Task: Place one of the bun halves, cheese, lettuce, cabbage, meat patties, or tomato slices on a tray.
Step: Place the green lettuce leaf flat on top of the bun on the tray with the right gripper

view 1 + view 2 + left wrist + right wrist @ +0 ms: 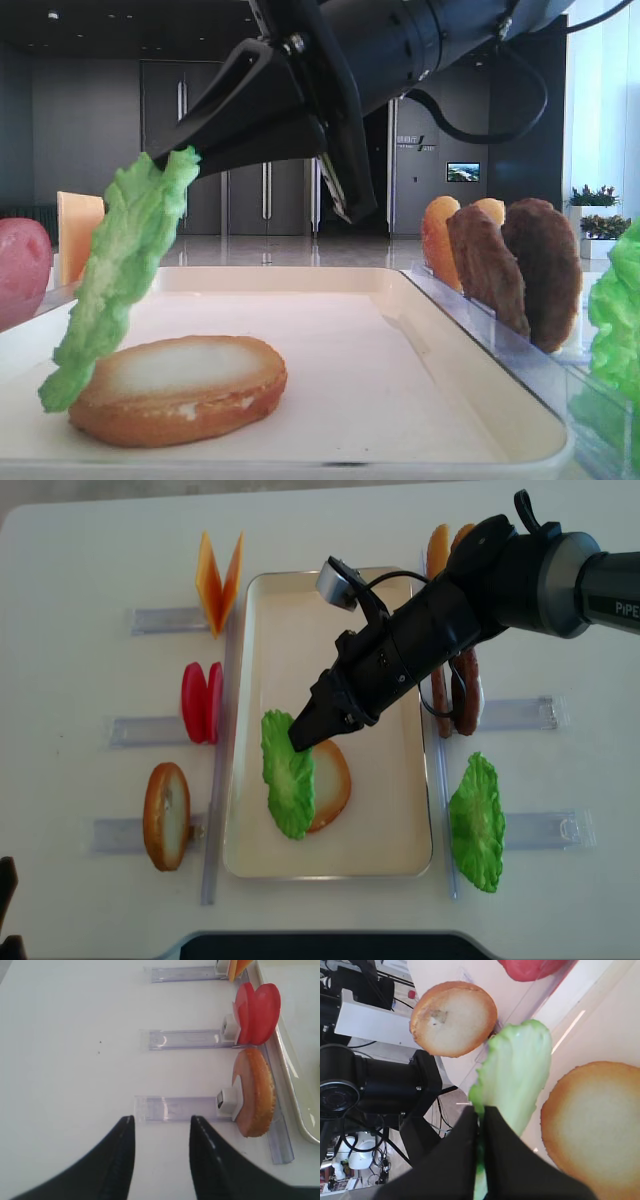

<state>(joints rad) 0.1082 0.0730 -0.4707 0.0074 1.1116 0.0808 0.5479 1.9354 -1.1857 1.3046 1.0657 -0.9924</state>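
Note:
My right gripper is shut on the top edge of a bright green lettuce leaf. The leaf hangs tilted over the cream tray. Its lower end reaches down at the left edge of a bun half that lies flat on the tray. My left gripper hovers over bare table left of the tray, its fingers apart with nothing between them.
Clear holders left of the tray carry a bun half, tomato slices and cheese. Right of the tray stand meat patties, more bun halves and a second lettuce leaf.

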